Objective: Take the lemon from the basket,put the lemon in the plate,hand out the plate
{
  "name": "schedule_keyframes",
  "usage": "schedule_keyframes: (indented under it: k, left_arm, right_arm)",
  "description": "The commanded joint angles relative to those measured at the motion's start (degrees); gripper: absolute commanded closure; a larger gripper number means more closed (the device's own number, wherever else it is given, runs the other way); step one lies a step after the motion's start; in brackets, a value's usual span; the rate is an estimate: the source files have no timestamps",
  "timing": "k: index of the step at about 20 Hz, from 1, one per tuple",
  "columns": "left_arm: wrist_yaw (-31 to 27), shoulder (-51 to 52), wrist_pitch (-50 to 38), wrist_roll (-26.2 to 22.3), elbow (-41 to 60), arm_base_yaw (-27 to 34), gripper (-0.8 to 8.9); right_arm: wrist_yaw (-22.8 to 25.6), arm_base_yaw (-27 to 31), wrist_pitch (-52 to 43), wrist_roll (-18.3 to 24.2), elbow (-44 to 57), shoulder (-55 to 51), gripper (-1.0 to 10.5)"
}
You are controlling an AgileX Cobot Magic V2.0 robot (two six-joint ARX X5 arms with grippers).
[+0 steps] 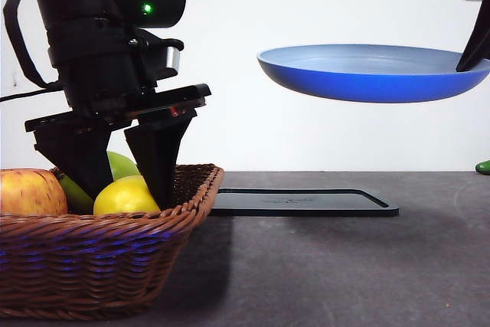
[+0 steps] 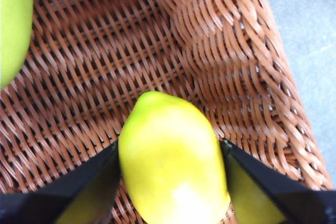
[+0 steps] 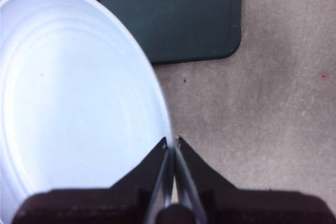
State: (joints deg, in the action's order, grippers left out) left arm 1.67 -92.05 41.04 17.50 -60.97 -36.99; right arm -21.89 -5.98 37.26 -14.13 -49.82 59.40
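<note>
The yellow lemon (image 1: pixel 126 197) (image 2: pixel 173 166) lies in the brown wicker basket (image 1: pixel 92 250) (image 2: pixel 220 51), near its right wall. My left gripper (image 1: pixel 130 198) (image 2: pixel 170 182) reaches down into the basket, with one jaw pressed against each side of the lemon. The light-blue plate (image 1: pixel 367 74) (image 3: pixel 68 103) hangs level in the air, high above the table at the right. My right gripper (image 1: pixel 475 51) (image 3: pixel 171 145) is shut on the plate's rim at its right side. The plate has nothing on it.
A green apple (image 1: pixel 119 165) (image 2: pixel 13 24) and a red-yellow apple (image 1: pixel 31 191) share the basket behind and left of the lemon. A flat black tray (image 1: pixel 302 202) (image 3: pixel 178 14) lies on the table below the plate. A small green object (image 1: pixel 483 166) shows at the right edge.
</note>
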Motion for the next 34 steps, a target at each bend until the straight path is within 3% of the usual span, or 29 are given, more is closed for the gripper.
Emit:
schedule_keyframes:
  k: [1,3,9,12,15,21,30,34]
  left_arm:
    - [-0.04,-0.92,-0.24,-2.99,-0.94,-0.55,6.0]
    - [-0.09,-0.85,-1.22,-6.03,-1.27,-0.11,6.0]
    - [0.11,0.11,6.93,-7.26,-13.75,1.55,6.0]
    - [5.18,1.75,6.86,-7.26,-21.49,0.85,6.0]
    - [12.52,1.81,3.89,-7.32,-26.21,-1.55,6.0]
    - [4.11,-1.42,-0.28,-9.22,-26.18,-8.81,6.0]
    - [4.15,-9.2,-0.37,-9.18,-26.18,-13.94,5.91]
    - [3.54,-9.2,-2.38,-9.4,-26.18,-15.15,4.82]
  right_arm:
    - [-0.22,0.02,-0.76,0.66,-1.22,0.31,9.4]
    - [0.57,0.02,-0.72,0.74,-1.22,0.33,9.4]
    - [8.55,0.02,-0.68,1.16,-1.22,2.73,9.4]
    - [7.54,-0.17,-0.7,1.14,-1.22,7.02,9.4]
    - [-1.68,-0.22,-1.29,0.83,-1.22,11.34,9.4]
    - [-3.72,-2.14,-2.25,0.48,-1.22,13.03,9.4]
    - [-3.67,-5.51,-2.25,0.04,-1.22,13.05,9.4]
    - [-3.67,-5.51,-2.23,-0.02,-1.22,13.05,9.4]
